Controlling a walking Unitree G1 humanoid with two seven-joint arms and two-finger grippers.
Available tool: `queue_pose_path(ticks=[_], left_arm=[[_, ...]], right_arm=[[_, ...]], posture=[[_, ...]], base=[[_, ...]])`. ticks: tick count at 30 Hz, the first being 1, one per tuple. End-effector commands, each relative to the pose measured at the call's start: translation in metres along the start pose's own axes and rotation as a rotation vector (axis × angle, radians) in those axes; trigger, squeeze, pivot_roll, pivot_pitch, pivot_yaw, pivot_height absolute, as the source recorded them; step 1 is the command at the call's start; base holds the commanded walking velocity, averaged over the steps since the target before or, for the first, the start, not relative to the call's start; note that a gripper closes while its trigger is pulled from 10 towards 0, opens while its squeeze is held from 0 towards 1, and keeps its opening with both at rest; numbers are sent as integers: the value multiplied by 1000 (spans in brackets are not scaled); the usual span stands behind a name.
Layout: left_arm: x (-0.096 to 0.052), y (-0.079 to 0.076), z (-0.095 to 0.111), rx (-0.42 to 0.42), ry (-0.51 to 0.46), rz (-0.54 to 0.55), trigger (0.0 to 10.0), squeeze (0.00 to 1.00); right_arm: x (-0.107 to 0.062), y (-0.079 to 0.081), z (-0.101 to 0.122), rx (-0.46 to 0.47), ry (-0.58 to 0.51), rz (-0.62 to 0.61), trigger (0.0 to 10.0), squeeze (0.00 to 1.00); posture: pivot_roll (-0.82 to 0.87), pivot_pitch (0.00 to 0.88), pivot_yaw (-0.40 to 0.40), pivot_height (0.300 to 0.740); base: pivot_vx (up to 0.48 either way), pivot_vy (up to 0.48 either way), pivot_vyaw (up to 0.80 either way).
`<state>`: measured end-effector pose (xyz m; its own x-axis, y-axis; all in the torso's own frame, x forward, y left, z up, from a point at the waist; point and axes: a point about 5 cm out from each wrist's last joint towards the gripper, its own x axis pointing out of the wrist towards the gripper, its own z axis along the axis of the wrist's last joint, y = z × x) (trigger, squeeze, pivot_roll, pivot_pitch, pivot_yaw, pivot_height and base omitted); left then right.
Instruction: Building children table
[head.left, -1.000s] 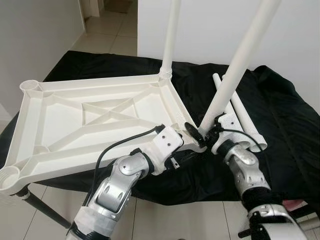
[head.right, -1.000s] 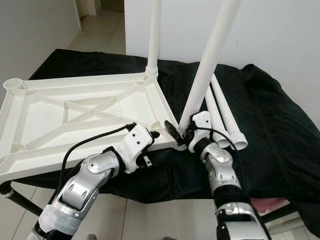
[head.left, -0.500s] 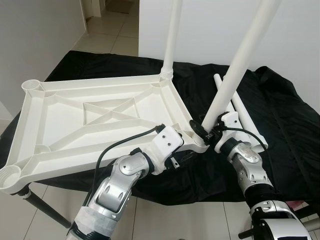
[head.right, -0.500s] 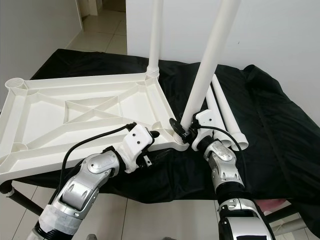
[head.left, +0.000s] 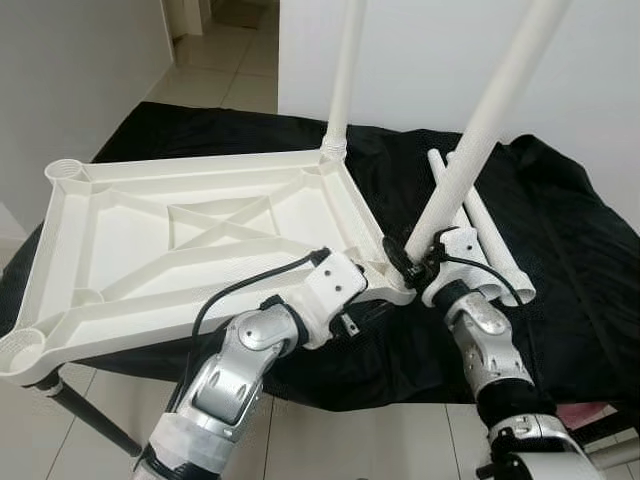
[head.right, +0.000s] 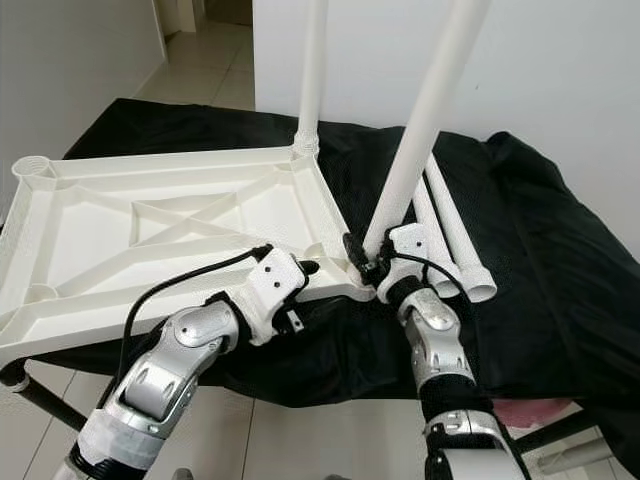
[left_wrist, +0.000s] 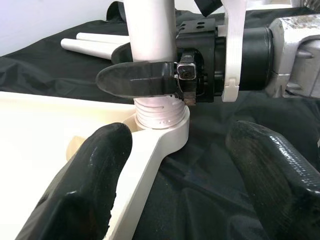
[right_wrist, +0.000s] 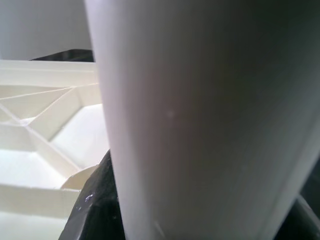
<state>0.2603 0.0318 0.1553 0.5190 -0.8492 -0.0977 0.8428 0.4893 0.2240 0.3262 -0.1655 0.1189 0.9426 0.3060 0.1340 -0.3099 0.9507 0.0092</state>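
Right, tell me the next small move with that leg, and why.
Probably keep turning the upright leg to screw it into the corner socket. The right gripper is clamped on it low down, its threaded end sits in the socket, and it stands about upright on the tabletop's corner. The left gripper hovers open beside that corner.

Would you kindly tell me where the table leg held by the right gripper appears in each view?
Left eye: held leg, right of centre, upright.
Right eye: centre, upright.
Left wrist: top centre, entering the corner socket.
Right wrist: close up.
Shared landmark: white tabletop.
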Motion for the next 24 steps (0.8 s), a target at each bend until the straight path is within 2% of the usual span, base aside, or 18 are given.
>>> queue_pose_path(ticks=[1,2,6,8,9,10,11,13,15,16,17,24], left_arm=[[1,2,-1,3,1,62,10000,0],[2,2,-1,4,1,55,10000,0],[2,2,-1,10,0,48,10000,0],[3,2,-1,12,0,46,10000,0],[3,2,-1,12,0,46,10000,0],[3,2,-1,13,-1,46,10000,0],[3,2,-1,13,-1,46,10000,0],[4,3,-1,15,-2,49,10000,0],[4,3,-1,15,-2,49,10000,0],[5,4,-1,16,-2,51,10000,0],[5,5,-1,19,-1,56,10000,0],[5,11,-2,23,0,76,10000,0]], right_arm=[[-8,-2,-12,34,56,-61,10000,0],[-8,2,-10,48,41,-115,10000,0],[-9,5,-9,51,36,-186,10000,0],[-12,7,-9,62,41,-302,10000,0],[-12,7,-9,62,41,-302,10000,0],[-15,8,-10,60,56,-385,10000,0],[-15,8,-10,60,56,-385,10000,0],[-22,9,-14,53,96,-546,10000,0],[-22,9,-14,53,96,-546,10000,0],[-25,11,-16,75,108,-613,10000,0],[-26,17,-18,86,114,-628,10000,0],[-23,21,-16,106,108,-607,10000,0]], posture=[[6,0,-78,740],[4,0,-78,740],[4,0,-78,740],[3,0,-79,740],[3,0,-79,740],[2,0,-81,740],[2,0,-81,740],[1,0,-83,740],[1,0,-83,740],[1,0,-83,740],[0,0,-83,740],[0,0,-82,740]], base=[[0,0,0],[0,0,0],[0,0,0],[0,0,0],[0,0,0],[0,0,0],[0,0,0],[0,0,0],[0,0,0],[0,0,0],[0,0,0],[0,0,0]])
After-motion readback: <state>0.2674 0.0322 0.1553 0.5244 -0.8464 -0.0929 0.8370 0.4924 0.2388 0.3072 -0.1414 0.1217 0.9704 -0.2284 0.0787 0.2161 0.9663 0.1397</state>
